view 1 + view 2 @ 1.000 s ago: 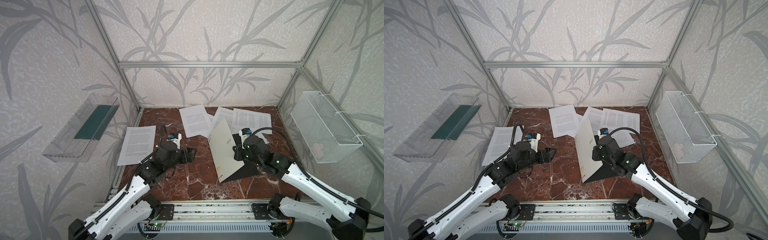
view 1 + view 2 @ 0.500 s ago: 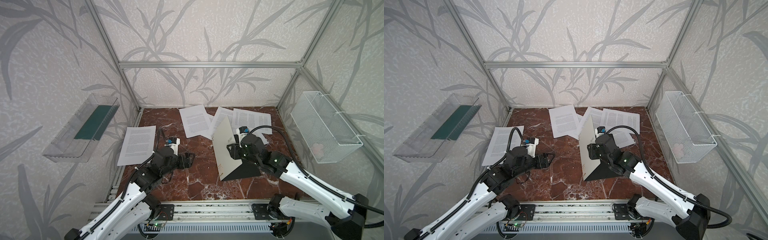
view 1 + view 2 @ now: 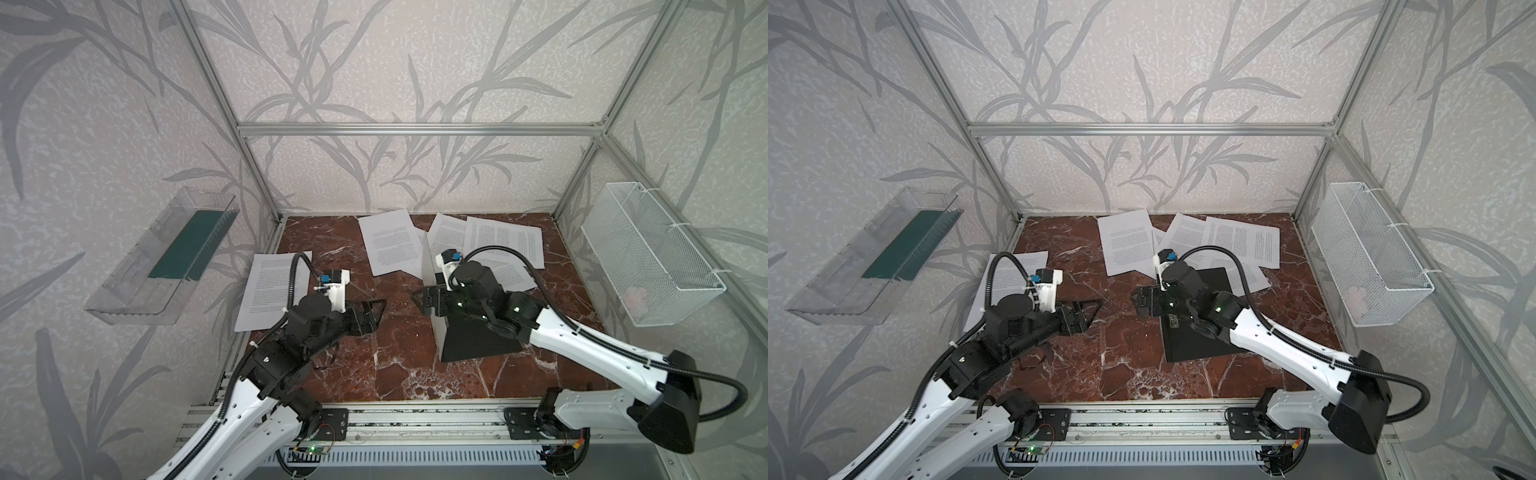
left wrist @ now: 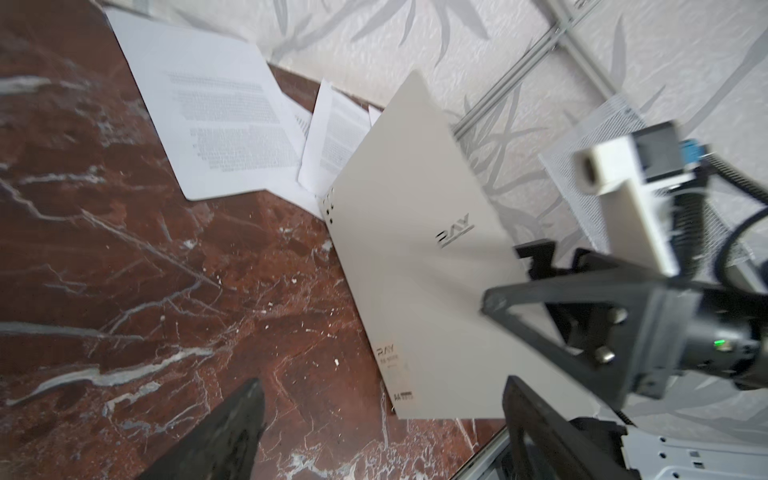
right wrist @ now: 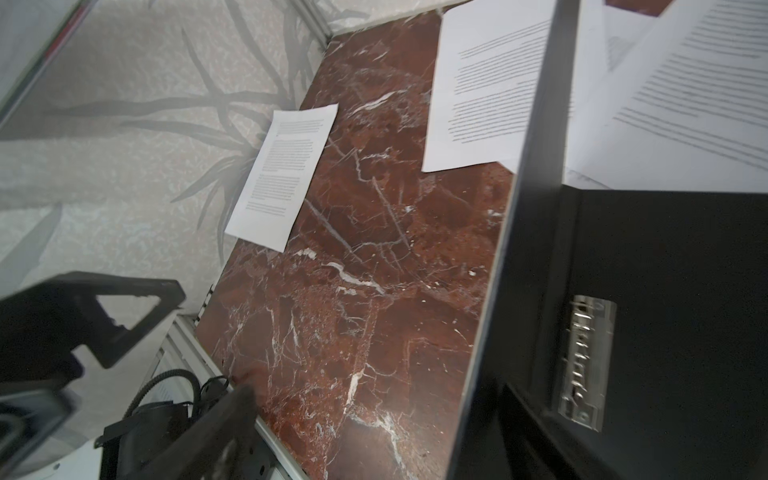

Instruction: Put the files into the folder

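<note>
Clear plastic to start on the far left: one wall tray (image 3: 137, 286) with one dark green insert (image 3: 187, 245) lying in it. Moving onto the red-brown marble table (image 3: 395, 365), the files (image 3: 270, 291) are scattered. I count five printed sheets in both top views, though the overlaps at the back could hide more. One sheet lies alone at the table's left edge, partly under the left arm's cable.

Next comes the left gripper (image 3: 372, 312), high over bare marble, its two fingers (image 4: 226, 432) spread wide with nothing between them. A second sheet (image 3: 388, 241) lies flat at the back, just left of centre.

Centre stage is the folder (image 3: 473, 343), one of them, lying open. Its black inner half is flat on the table, and its off-white cover (image 4: 415, 270), lettered RAY, stands nearly upright on its left side. One metal clip bar (image 5: 584, 361) shows on the black inside. No sheet lies inside the folder.

The right gripper (image 3: 420, 301) sits right at that raised cover with its jaws apart. In the right wrist view the cover's edge runs between the two fingers, and neither is pressing it.

Behind the folder, three overlapping sheets (image 3: 505, 243) fan out toward the back right corner, one tucked under the right arm. Last, on the right wall, hangs one white wire basket (image 3: 648, 257).
</note>
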Controlling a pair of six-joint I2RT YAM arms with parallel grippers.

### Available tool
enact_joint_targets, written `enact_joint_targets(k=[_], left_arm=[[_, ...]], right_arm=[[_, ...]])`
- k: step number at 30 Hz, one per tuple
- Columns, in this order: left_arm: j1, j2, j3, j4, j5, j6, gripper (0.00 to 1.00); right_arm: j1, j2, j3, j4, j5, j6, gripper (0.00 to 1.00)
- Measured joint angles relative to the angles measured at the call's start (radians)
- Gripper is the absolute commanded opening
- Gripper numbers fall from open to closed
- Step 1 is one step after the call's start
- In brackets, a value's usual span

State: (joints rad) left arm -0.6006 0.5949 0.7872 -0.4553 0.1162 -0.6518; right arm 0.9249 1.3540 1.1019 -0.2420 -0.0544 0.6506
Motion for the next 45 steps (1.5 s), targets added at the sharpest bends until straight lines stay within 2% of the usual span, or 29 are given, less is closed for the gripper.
enact_joint_targets(k=[8, 11, 14, 16, 19, 23, 26, 30, 33, 37, 41, 45], left_arm=[[0.000, -0.117, 0.124, -0.104, -0.113, 0.025, 0.91], [0.000, -0.136, 0.126, -0.136, -0.127, 0.026, 0.91], [0.000, -0.123, 0.119, -0.154, -0.126, 0.027, 0.91], [0.000, -0.111, 0.095, -0.149, -0.114, 0.027, 0.91], [0.000, -0.067, 0.034, -0.117, -0.058, 0.024, 0.91], [0.000, 0.076, -0.080, -0.011, 0.069, 0.012, 0.91], [0.000, 0.189, -0.183, 0.093, 0.156, -0.014, 0.91], [0.000, 0.333, -0.279, 0.210, 0.234, -0.041, 0.91], [0.000, 0.443, -0.297, 0.299, 0.285, -0.057, 0.91], [0.000, 0.576, -0.319, 0.432, 0.339, -0.068, 0.90], [0.000, 0.677, -0.328, 0.491, 0.365, -0.065, 0.90], [0.000, 0.718, -0.340, 0.534, 0.363, -0.054, 0.90]], right_arm=[[0.133, 0.449, 0.285, 0.137, -0.095, -0.033, 0.99], [0.137, 0.542, 0.342, 0.143, -0.114, -0.050, 0.99], [0.098, 0.568, 0.353, 0.150, -0.156, -0.052, 0.99], [0.045, 0.560, 0.341, 0.177, -0.190, -0.046, 0.98], [-0.056, 0.492, 0.241, 0.227, -0.220, -0.042, 0.96], [-0.210, 0.310, 0.020, 0.235, -0.249, -0.045, 0.92], [-0.280, 0.167, -0.124, 0.216, -0.253, -0.063, 0.88], [-0.321, 0.021, -0.297, 0.215, -0.263, -0.078, 0.82], [-0.338, -0.034, -0.407, 0.215, -0.271, -0.081, 0.75], [-0.344, -0.036, -0.476, 0.208, -0.288, -0.089, 0.62], [-0.344, -0.023, -0.489, 0.219, -0.304, -0.098, 0.43], [-0.345, 0.035, -0.475, 0.216, -0.329, -0.111, 0.35]])
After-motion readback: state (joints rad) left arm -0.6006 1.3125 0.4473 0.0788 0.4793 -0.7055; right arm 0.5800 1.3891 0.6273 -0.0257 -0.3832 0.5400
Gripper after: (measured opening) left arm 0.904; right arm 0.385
